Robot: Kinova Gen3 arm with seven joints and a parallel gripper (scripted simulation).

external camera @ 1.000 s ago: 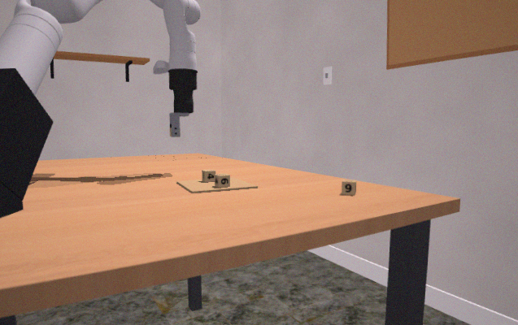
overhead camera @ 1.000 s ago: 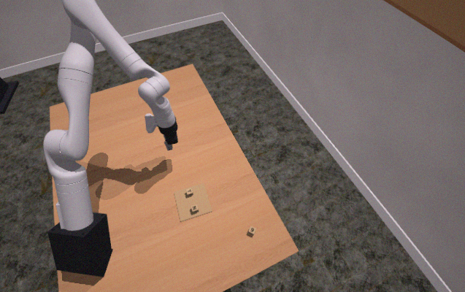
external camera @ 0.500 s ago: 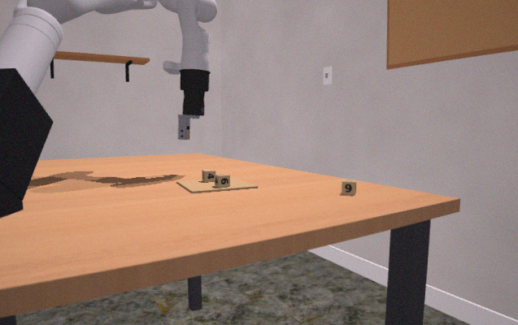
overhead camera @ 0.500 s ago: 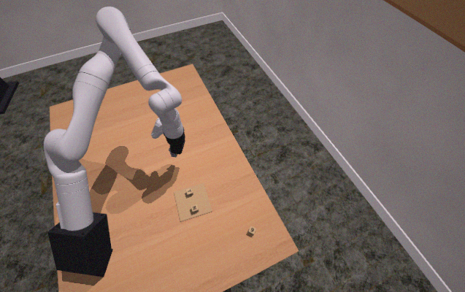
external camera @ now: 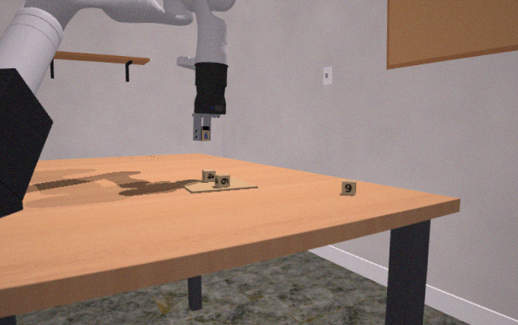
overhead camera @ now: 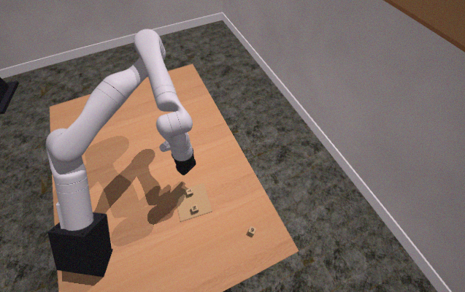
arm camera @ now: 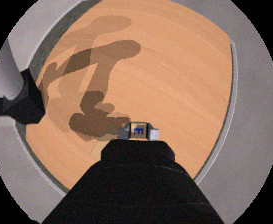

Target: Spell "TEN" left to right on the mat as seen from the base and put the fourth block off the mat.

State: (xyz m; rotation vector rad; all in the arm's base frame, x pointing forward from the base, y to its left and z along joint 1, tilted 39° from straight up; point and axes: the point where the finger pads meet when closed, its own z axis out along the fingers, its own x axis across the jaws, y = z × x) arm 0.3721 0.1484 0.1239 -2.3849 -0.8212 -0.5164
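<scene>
The gripper [external camera: 202, 136] [arm camera: 138, 133] is shut on the E block [external camera: 206, 135] [arm camera: 138, 131], whose blue E shows in the wrist view. It holds the block high above the table, near the mat's far side in the exterior view. In the top view the fingers are hidden behind the black housing. The mat [overhead camera: 204, 204] [external camera: 243, 186] [arm camera: 97, 148] lies flat. The T block [overhead camera: 189, 192] [external camera: 208, 175] and the N block [overhead camera: 194, 209] [external camera: 222, 181] stand on it, apart, with a gap between. Their exact letter turn is too small to tell. The fourth block [overhead camera: 251, 231] [external camera: 348, 188] lies off the mat.
The wooden table [overhead camera: 225, 252] [external camera: 141, 227] carries everything. The robot's black base [overhead camera: 80, 248] [external camera: 6, 142] stands at its left end. The fourth block is near the table's right corner. The arm's shadow falls beside the mat and reaches its edge near the T block.
</scene>
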